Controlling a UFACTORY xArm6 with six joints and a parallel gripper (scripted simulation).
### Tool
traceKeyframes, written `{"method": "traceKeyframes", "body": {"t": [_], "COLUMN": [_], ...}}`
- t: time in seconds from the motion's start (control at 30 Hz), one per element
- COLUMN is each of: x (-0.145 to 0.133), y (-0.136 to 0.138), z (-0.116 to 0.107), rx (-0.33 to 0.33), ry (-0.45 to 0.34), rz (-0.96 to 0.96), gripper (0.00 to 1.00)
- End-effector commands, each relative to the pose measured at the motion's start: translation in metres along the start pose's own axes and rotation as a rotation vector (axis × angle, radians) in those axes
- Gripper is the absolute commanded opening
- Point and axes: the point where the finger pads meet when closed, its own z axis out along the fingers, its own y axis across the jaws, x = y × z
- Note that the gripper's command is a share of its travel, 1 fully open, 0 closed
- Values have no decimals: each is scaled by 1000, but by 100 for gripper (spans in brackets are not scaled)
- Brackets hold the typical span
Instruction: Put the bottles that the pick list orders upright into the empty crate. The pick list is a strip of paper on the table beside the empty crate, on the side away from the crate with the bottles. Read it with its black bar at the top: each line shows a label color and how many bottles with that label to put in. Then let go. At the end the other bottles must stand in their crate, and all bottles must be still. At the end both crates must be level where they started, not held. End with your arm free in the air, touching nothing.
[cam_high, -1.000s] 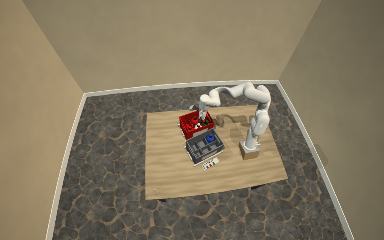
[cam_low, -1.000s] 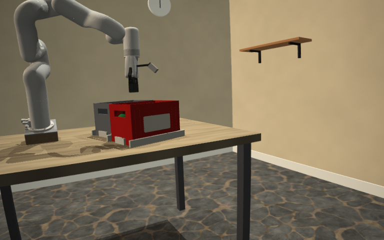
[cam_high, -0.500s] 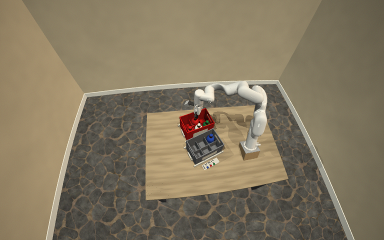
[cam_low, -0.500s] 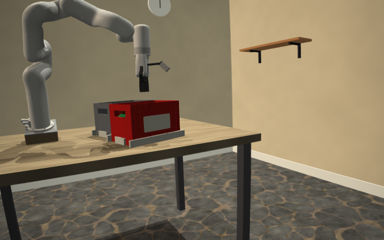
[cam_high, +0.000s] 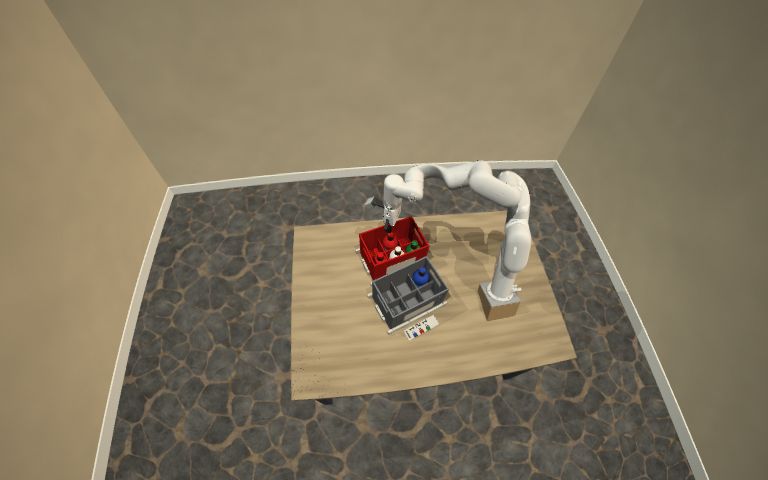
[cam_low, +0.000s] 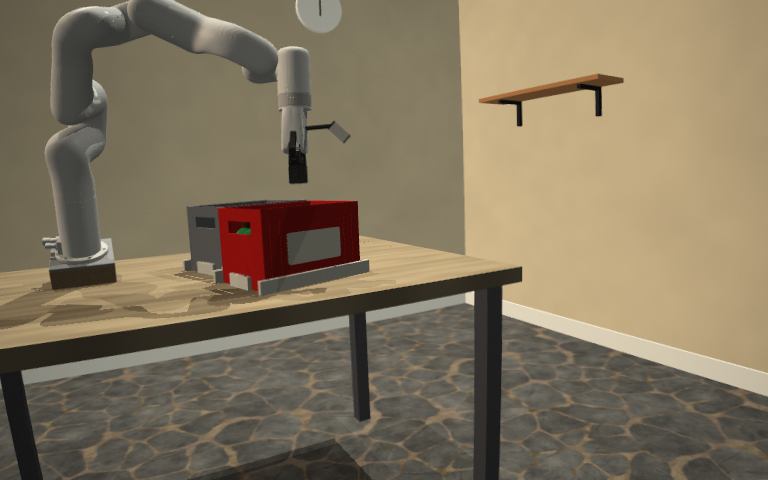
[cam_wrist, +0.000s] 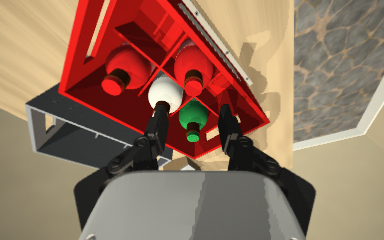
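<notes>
The red crate (cam_high: 399, 245) holds two red-label bottles (cam_wrist: 122, 75) (cam_wrist: 194, 65), a white-label bottle (cam_wrist: 165, 95) and a green-label bottle (cam_wrist: 193, 117), all upright. The grey crate (cam_high: 409, 292) beside it holds one blue-label bottle (cam_high: 420, 276) in a corner cell. The pick list (cam_high: 421, 328) lies on the table by the grey crate's near side; its marks are too small to read. My gripper (cam_low: 297, 172) hangs well above the red crate (cam_low: 294, 240), pointing down. In the wrist view its fingers stand open and empty, and the green-label bottle shows between them far below.
The arm's base (cam_high: 498, 302) stands on the table right of the crates. The grey crate (cam_low: 203, 232) stands behind the red one in the side view. A wall shelf (cam_low: 552, 90) hangs far to the right.
</notes>
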Motion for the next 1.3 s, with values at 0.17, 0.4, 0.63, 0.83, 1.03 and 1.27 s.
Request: {"method": "traceKeyframes", "body": {"t": [0.17, 0.4, 0.63, 0.83, 1.03, 1.27], "x": [2, 2, 2, 2, 2, 2], "y": [0, 0, 0, 0, 0, 0], "z": [2, 11, 18, 26, 33, 41], "rx": [1, 1, 1, 1, 1, 1], "ry": [5, 5, 5, 5, 5, 5], "rz": [1, 1, 1, 1, 1, 1], "gripper": [65, 65, 65, 65, 65, 65]}}
